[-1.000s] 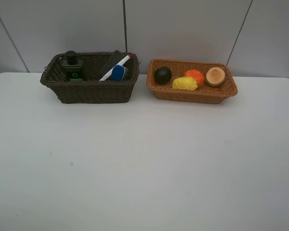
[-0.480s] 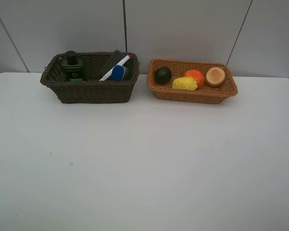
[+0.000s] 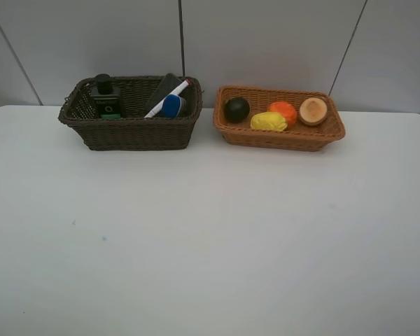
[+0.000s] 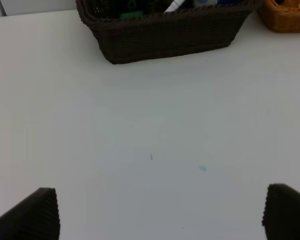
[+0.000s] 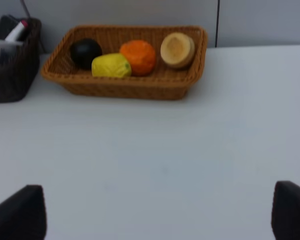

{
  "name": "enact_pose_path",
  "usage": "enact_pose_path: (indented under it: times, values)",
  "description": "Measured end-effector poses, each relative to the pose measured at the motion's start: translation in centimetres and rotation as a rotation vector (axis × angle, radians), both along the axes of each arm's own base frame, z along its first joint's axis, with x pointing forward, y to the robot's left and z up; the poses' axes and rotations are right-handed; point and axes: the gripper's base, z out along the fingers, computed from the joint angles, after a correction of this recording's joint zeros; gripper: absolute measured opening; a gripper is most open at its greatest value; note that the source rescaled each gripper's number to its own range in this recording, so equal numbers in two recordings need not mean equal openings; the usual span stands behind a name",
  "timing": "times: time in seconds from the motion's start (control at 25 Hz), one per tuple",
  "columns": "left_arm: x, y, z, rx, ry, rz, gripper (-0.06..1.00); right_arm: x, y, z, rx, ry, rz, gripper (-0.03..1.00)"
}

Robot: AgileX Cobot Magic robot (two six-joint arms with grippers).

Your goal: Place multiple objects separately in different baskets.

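Only my right arm shifts over the last second: my left claw (image 4: 157, 212) and right claw (image 5: 157, 210) stay wide and empty, the dark basket (image 3: 129, 133) and tan basket (image 3: 280, 136) are full, so sorting looks done.

Bare white table (image 3: 210, 238) in front, dark basket (image 3: 129, 129) and tan basket (image 3: 280, 136) blocking the rear edge

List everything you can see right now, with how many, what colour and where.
dark basket: one, dark brown, table's back left.
tan basket: one, orange-tan, table's back right.
green bottle: one, dark green, dark basket's left end.
marker: one, white with pink tip, leaning in dark basket.
blue-capped bottle: one, dark basket.
mangosteen: one, dark, tan basket's left end.
lemon: one, yellow, tan basket.
orange: one, orange, tan basket.
peach: one, tan face showing, tan basket's right end.
table: one, white.
left gripper: fingers black, open.
right gripper: fingers black, open.
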Motion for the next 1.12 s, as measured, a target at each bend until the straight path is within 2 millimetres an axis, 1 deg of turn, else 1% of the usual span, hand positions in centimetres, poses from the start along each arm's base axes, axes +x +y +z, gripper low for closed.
enact_pose_path:
  times: [1.12]
  values:
    - [0.00, 0.00, 0.00, 0.000, 0.000, 0.000, 1.00, 0.01, 0.02, -0.13, 0.002, 0.009, 0.002, 1.00]
